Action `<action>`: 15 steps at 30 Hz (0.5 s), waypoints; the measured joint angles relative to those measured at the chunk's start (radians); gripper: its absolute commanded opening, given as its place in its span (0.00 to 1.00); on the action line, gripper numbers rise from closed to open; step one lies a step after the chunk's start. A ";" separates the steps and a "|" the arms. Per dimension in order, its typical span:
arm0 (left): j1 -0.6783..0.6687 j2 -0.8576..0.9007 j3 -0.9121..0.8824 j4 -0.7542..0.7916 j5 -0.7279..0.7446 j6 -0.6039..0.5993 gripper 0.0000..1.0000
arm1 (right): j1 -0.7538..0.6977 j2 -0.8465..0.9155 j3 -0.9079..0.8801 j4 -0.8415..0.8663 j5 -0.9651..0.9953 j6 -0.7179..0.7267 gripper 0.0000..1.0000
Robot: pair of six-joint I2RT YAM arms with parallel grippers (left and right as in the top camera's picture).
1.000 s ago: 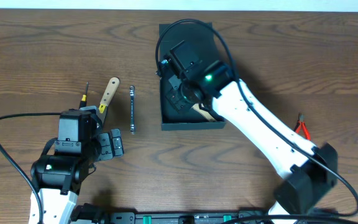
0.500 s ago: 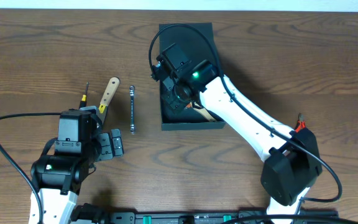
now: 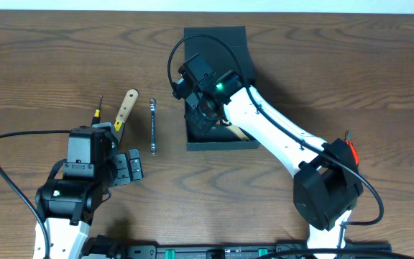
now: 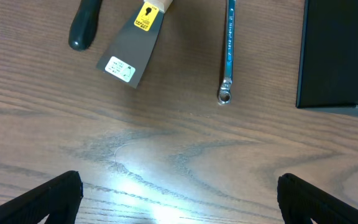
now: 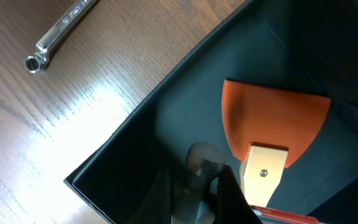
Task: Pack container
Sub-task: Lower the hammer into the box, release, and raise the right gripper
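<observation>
The container (image 3: 244, 63) is a dark square box at the table's middle back, its flap lid laid open behind it. An orange-bladed scraper (image 5: 272, 118) with a pale wooden handle lies inside. My right gripper (image 5: 194, 186) is down in the box's left part, shut on a grey round-ended tool (image 5: 202, 163); in the overhead view this gripper (image 3: 201, 115) is mostly hidden by its wrist. At the front left my left gripper (image 3: 131, 169) hangs open above bare wood, fingers (image 4: 55, 199) far apart and nothing between them. The container's corner (image 4: 328, 56) shows in the left wrist view.
Left of the box lie a steel wrench (image 3: 153, 126), a putty knife (image 3: 126, 108) with a wooden handle and a thin screwdriver (image 3: 99, 108). Red-handled pliers (image 3: 348, 147) sit at the right by the right arm's base. The wrench (image 4: 229, 50) and putty knife (image 4: 132, 53) lie ahead of the left gripper.
The right arm has swung its wrist a little left and back over the box, still gripping the grey tool. The left arm has not moved.
</observation>
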 measured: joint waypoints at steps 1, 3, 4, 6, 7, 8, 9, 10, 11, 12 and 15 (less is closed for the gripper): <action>0.000 0.000 0.000 0.000 0.000 0.000 0.98 | 0.000 0.000 0.000 0.000 0.000 -0.009 0.01; 0.000 0.000 0.000 0.000 0.000 0.000 0.98 | 0.000 0.000 0.000 -0.001 0.000 -0.025 0.01; 0.000 0.000 0.000 0.000 0.000 0.000 0.98 | 0.000 0.000 0.000 -0.002 0.000 -0.035 0.01; 0.000 0.000 0.000 0.000 0.000 0.000 0.98 | 0.000 0.000 0.000 -0.004 0.000 -0.044 0.01; 0.000 0.000 0.000 0.000 0.000 0.000 0.99 | 0.000 0.000 0.000 -0.004 0.000 -0.050 0.01; 0.000 0.000 0.000 0.000 0.000 0.000 0.98 | 0.000 0.000 0.000 -0.005 0.000 -0.056 0.01; 0.000 0.000 0.000 0.000 0.000 0.000 0.98 | 0.000 0.000 0.000 -0.005 0.000 -0.060 0.01; 0.000 0.000 0.000 0.000 0.000 0.000 0.99 | 0.000 0.000 0.000 -0.005 0.000 -0.064 0.01; 0.000 0.000 0.000 0.000 0.000 0.000 0.98 | 0.000 0.000 0.000 -0.005 -0.001 -0.068 0.01; 0.000 0.000 0.000 0.000 0.000 0.000 0.98 | 0.000 0.000 0.000 -0.005 -0.003 -0.074 0.01; 0.000 0.000 0.000 0.000 0.000 0.000 0.98 | 0.000 0.000 0.000 -0.007 -0.008 -0.090 0.01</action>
